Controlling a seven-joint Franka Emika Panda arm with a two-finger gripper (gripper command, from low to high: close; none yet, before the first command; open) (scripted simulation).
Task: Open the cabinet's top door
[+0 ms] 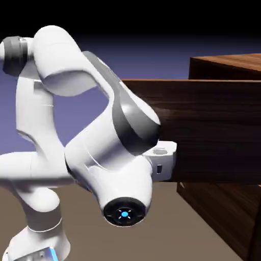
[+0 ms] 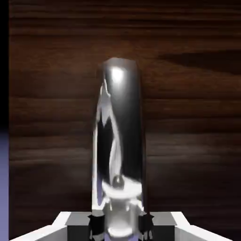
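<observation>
The cabinet (image 1: 224, 67) stands at the exterior view's right, dark glossy wood grain. Its top door (image 1: 214, 127) is a wide dark panel that stands swung out from the cabinet body toward the arm. My hand (image 1: 164, 155) presses against this panel's lower left part, and its fingers are hidden there. In the hand view the door's curved silver handle (image 2: 120, 127) rises large between my two grey fingertips, with the door's wood behind it. My gripper (image 2: 120, 225) is shut on the handle's near end.
The lower panel (image 1: 224, 214) of the cabinet shows below the swung-out door. The white arm's elbow and forearm (image 1: 102, 127) fill the exterior view's left and middle, above the brown table (image 1: 153, 239).
</observation>
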